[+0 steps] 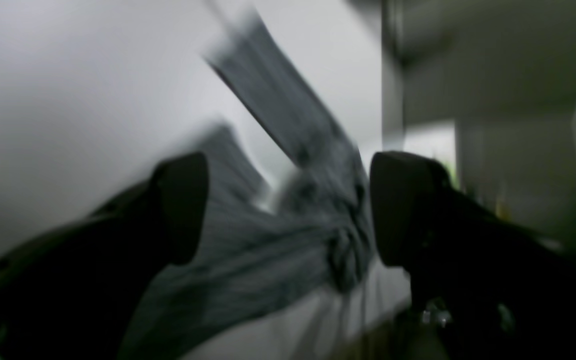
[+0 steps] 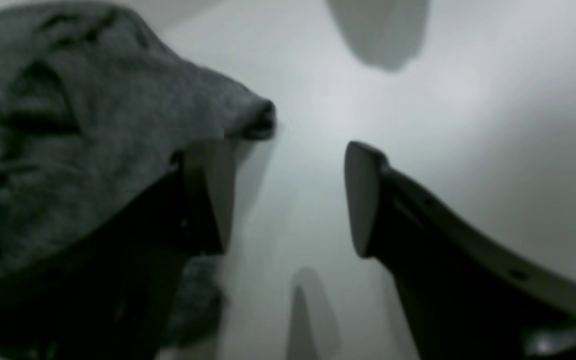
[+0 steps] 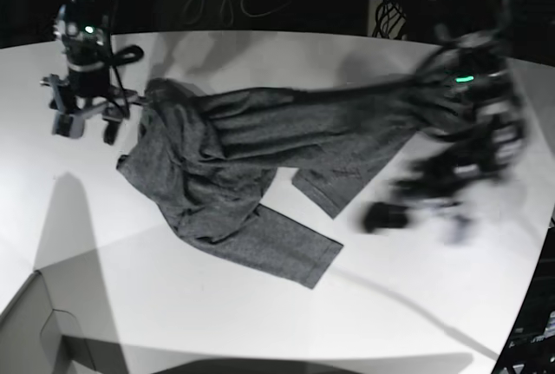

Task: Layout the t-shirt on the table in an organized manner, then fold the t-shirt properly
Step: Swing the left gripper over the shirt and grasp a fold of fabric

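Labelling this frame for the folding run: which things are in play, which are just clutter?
In play:
- t-shirt, spread and rumpled
- table
- left gripper, open
- right gripper, open, beside the cloth

Clutter:
- grey box corner, at the table's near edge
- cables, behind the table

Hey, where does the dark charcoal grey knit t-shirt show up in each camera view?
Left wrist: the dark charcoal grey knit t-shirt is blurred, centre, between the open fingers.
Right wrist: bunched at upper left, beside the left-hand finger.
Base: spread across the middle.
Shared landmark: the plain white tabletop.
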{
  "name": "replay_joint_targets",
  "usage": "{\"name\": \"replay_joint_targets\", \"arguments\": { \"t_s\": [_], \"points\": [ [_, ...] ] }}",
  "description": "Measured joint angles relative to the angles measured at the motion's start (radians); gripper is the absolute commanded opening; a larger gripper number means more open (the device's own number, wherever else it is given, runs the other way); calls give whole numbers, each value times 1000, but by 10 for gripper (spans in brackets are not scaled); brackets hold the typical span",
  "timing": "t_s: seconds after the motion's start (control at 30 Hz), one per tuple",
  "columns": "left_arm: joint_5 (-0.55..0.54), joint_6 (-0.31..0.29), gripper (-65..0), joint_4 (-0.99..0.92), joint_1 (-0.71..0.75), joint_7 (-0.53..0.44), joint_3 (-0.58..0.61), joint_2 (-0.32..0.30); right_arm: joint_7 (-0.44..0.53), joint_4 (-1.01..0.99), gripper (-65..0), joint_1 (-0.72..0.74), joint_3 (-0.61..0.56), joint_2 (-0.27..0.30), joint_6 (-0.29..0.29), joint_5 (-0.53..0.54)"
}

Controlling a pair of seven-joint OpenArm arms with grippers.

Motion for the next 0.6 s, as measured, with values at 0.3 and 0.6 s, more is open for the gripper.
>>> {"name": "replay_joint_targets", "arguments": {
  "t_s": [0.3, 0.6],
  "points": [
    [429, 13, -159, -135, -47, -298, 468, 132, 2, 0, -292, -13, 5, 39, 0, -3],
    [467, 13, -202, -291, -51, -373, 476, 161, 0, 0, -292, -22, 2, 39, 0, -3]
  ]
}}
